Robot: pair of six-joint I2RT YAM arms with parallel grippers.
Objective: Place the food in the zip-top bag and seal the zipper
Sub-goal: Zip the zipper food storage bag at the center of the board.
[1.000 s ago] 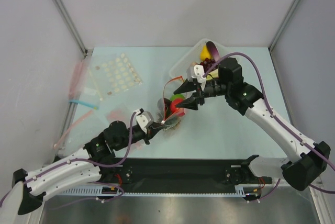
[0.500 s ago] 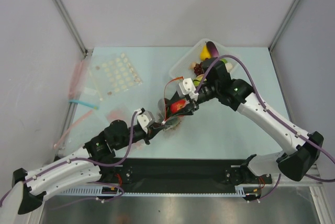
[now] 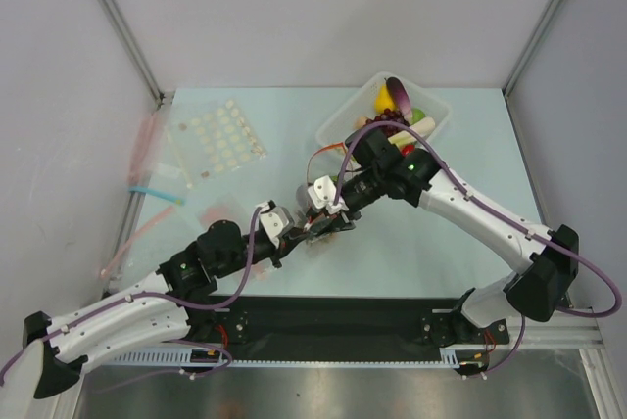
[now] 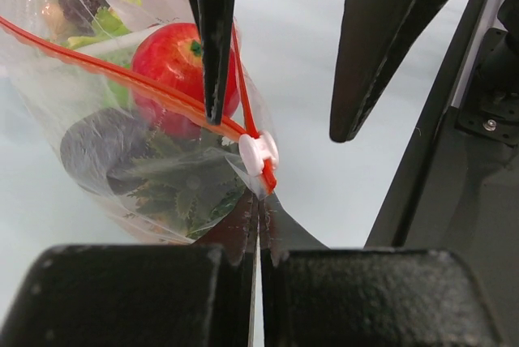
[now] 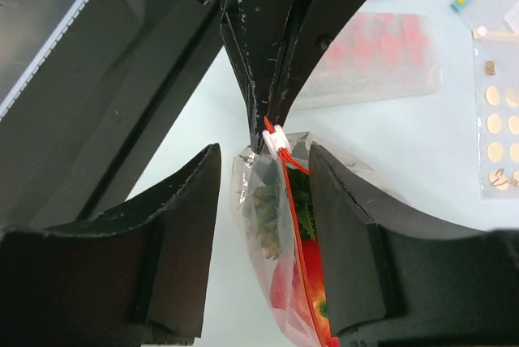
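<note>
One bag (image 4: 97, 112), one red fruit (image 4: 174, 67)

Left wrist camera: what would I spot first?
A shiny red apple inside the clear bag, in the middle of the table. The left gripper pinches the bag's corner beside the white slider, while the right gripper hangs open around the orange zipper.

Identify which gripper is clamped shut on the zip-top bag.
The left gripper pinches the zip-top bag at its corner; the right gripper straddles the zipper, open.

red fruit (image 5: 284, 294) cut off below, zip-top bag (image 4: 49, 96) cropped left
</note>
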